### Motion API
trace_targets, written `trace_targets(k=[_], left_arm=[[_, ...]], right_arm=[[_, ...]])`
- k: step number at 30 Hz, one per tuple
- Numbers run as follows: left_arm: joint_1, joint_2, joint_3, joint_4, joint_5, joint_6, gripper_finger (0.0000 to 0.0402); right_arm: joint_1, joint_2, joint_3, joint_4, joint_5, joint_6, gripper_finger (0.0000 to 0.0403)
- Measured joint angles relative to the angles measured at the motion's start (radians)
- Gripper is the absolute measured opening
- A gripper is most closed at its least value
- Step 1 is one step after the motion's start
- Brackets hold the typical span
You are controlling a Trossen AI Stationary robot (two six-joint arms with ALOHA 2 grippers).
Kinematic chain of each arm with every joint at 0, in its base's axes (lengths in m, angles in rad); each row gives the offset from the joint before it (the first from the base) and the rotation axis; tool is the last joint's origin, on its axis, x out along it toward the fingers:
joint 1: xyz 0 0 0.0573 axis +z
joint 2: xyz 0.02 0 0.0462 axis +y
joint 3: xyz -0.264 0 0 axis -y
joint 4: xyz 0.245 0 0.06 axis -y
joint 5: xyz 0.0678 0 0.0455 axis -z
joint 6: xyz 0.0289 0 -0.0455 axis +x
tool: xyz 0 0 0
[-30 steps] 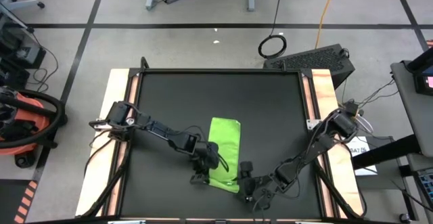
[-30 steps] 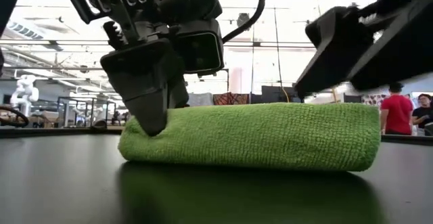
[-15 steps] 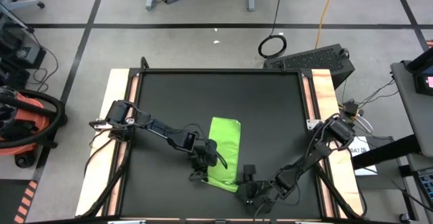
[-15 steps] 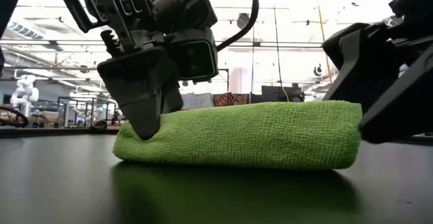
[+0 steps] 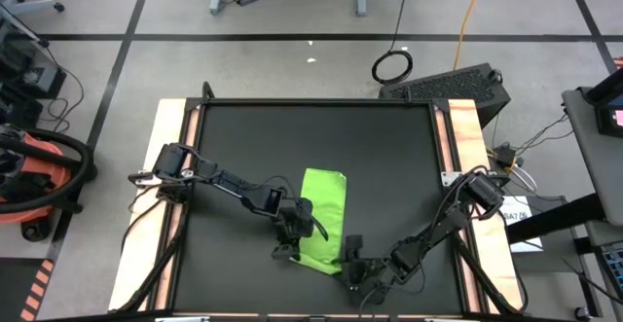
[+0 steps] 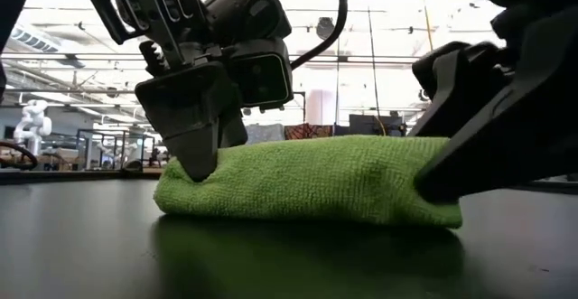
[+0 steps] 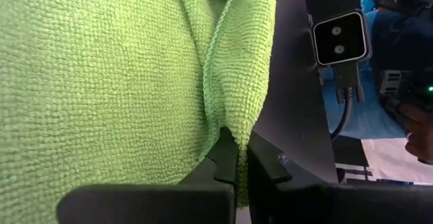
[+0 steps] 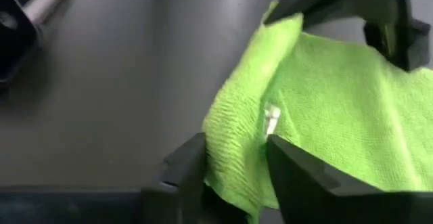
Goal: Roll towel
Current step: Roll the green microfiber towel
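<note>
Black mat [image 5: 389, 157]: towel [image 5: 322, 215] folded, mid-front. L gripper [image 5: 295, 236] clamped on towel's left edge; R gripper [image 5: 348, 256] straddles its near corner, jaws partly apart. Bare mat all round towel.

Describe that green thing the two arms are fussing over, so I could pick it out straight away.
Look at the big black table mat filling the tabletop, then near its front edge, where the two dark arms meet. There lies the towel, a small folded lime-green cloth with a corner pinched by the left gripper and the right gripper at its other near corner. It is the only bright, soft thing on the mat.
</note>
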Motion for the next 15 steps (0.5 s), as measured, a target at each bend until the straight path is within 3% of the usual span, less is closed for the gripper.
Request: trace_targets(k=[4,8,15], left_arm=[[0.000,0.000,0.000,0.002,0.000,0.012,0.0011],[-0.002,0.000,0.000,0.003,-0.001,0.013,0.0011],[-0.055,0.000,0.002,-0.026,-0.037,0.061,0.0018]], right_arm=[[-0.028,0.000,-0.002,0.012,-0.082,0.021,0.0080],[-0.058,-0.001,-0.026,0.017,-0.198,0.162,0.0012],[-0.112,-0.003,-0.090,0.199,-0.491,0.314,0.0004]])
